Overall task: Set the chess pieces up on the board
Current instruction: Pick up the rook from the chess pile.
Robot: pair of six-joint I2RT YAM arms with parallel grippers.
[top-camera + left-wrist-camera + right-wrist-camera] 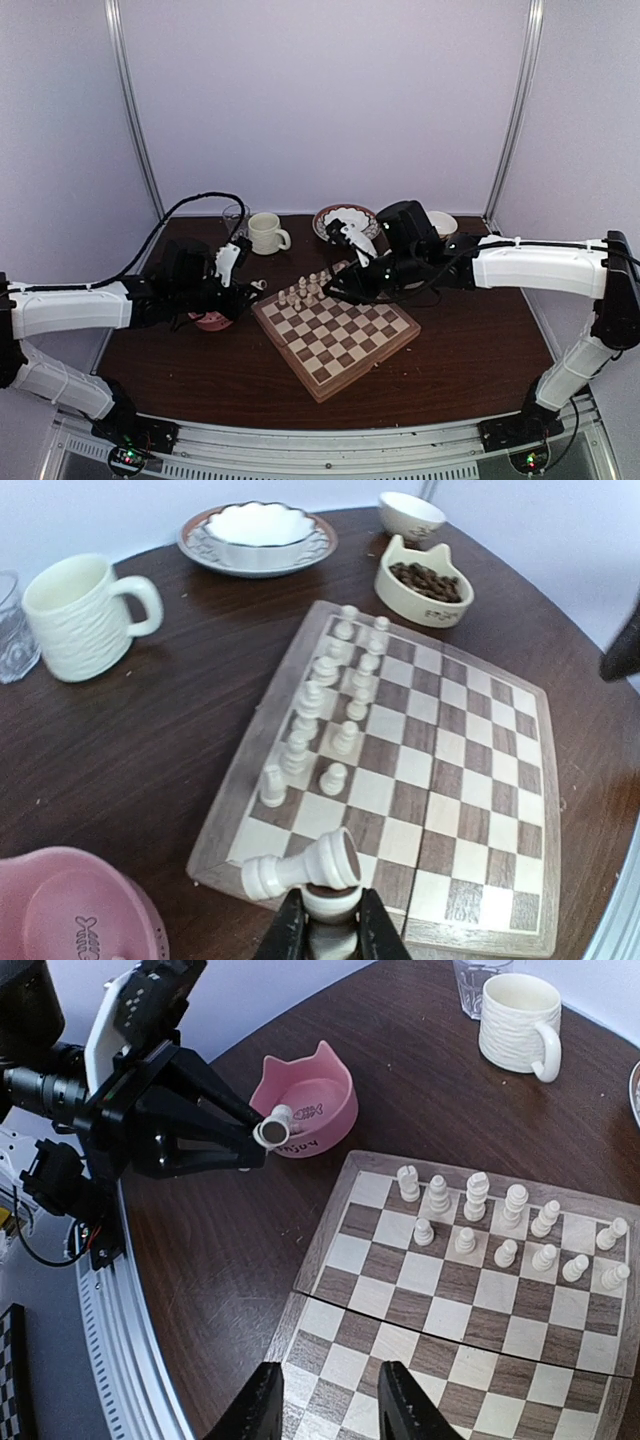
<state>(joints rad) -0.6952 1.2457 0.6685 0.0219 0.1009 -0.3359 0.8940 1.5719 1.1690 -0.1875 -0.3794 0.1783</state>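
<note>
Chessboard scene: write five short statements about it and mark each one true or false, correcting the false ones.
1. The left gripper is shut on a chess piece that lies sideways in its fingers. True.
2. The right gripper holds a piece too. False: its jaws stand apart with nothing between them, above the board.
3. The standing pieces form two rows along one edge of the board. True.
4. The pink bowl sits on the board. False: it sits on the table, beside the board.
5. The cream cat-eared bowl holds brown pellets. True.
</note>
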